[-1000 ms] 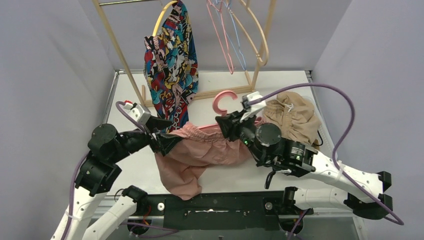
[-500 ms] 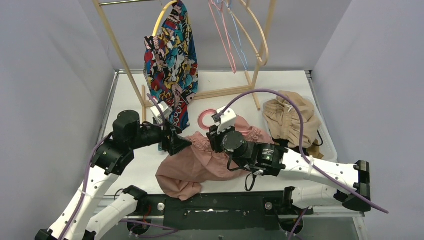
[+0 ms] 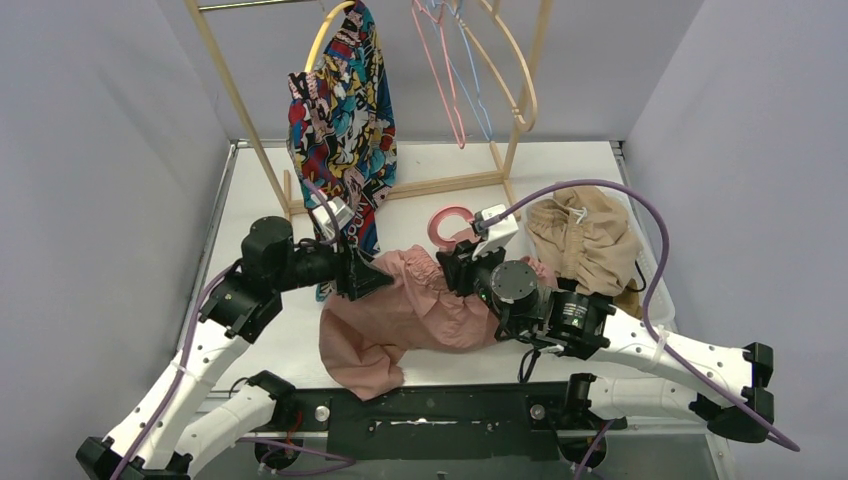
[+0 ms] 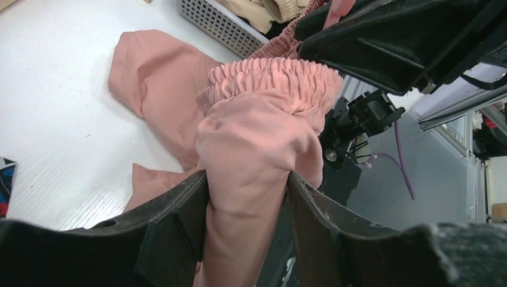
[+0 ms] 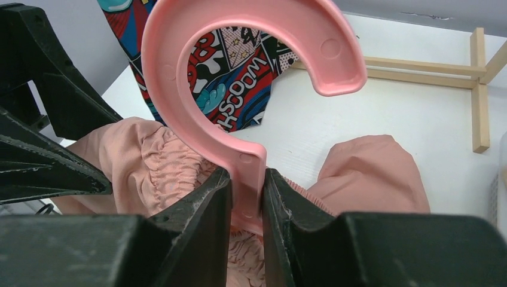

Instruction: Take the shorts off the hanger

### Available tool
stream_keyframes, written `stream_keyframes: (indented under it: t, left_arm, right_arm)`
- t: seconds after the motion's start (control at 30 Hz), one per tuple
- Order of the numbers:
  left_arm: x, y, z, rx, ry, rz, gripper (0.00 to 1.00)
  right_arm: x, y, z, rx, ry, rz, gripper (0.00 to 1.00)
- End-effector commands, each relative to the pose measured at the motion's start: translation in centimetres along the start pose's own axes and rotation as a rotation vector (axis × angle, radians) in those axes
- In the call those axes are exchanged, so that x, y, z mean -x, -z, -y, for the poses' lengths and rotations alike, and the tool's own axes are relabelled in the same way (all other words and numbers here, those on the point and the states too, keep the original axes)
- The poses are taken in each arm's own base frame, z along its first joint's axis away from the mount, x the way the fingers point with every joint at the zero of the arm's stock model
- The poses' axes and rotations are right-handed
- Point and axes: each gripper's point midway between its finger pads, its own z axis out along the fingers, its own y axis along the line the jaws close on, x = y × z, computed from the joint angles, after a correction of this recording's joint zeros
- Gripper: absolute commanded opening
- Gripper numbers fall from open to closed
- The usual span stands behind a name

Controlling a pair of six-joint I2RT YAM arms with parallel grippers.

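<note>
The dusty pink shorts (image 3: 410, 315) hang bunched above the table's middle, between both grippers. My left gripper (image 3: 362, 277) is closing on a fold of the pink shorts (image 4: 251, 143) near the gathered waist. My right gripper (image 3: 462, 268) is shut on the stem of the pink plastic hanger (image 5: 248, 185), whose hook (image 3: 452, 226) sticks up behind the waistband. The comic print shorts (image 3: 343, 130) hang on a yellow hanger from the wooden rack. Tan shorts (image 3: 582, 237) lie in the basket at the right. The rest of the pink hanger is hidden in cloth.
A wooden rack (image 3: 235, 95) stands at the back with several bare hangers (image 3: 455, 75) on its rail and base bars (image 3: 440, 185) on the table. A white mesh basket (image 3: 655, 275) sits at the right, its wall also in the left wrist view (image 4: 224, 27).
My left gripper moved right with the shorts' cloth. My right gripper swung left with the hanger, then back right. The pink shorts bunched up between them.
</note>
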Motion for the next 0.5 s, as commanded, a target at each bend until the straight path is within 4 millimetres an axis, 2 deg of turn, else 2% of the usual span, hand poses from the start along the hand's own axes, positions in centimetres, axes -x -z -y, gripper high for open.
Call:
stream_keyframes:
  t: [0.0, 0.07, 0.13, 0.2, 0.23, 0.37, 0.47]
  left_arm:
    - [3.9, -0.6, 1.5, -0.051, -0.022, 0.124, 0.48]
    - [3.9, -1.0, 2.1, -0.084, -0.002, 0.135, 0.53]
    - [3.8, -1.4, 2.6, -0.119, 0.008, 0.135, 0.53]
    - [3.5, -1.8, 2.3, -0.096, 0.014, 0.121, 0.53]
    - [3.3, -1.9, 2.0, -0.079, 0.013, 0.112, 0.49]
    - [2.7, -1.8, 0.8, -0.006, 0.005, 0.080, 0.16]
    - [2.6, -1.1, -0.6, 0.093, -0.001, 0.086, 0.03]
  right_arm:
    - [1.3, -0.1, -0.8, 0.025, -0.049, 0.042, 0.00]
    - [1.1, -0.3, -0.9, 0.022, -0.044, 0.035, 0.00]
    - [0.9, -0.5, -0.9, 0.022, -0.043, 0.032, 0.00]
    - [0.8, -0.6, -0.9, 0.020, -0.043, 0.029, 0.00]
    - [0.8, -0.7, -0.8, 0.016, -0.044, 0.029, 0.00]
    - [0.7, -0.7, 0.2, -0.016, -0.060, 0.026, 0.00]
    - [0.9, -0.6, 1.5, -0.063, -0.079, 0.031, 0.00]
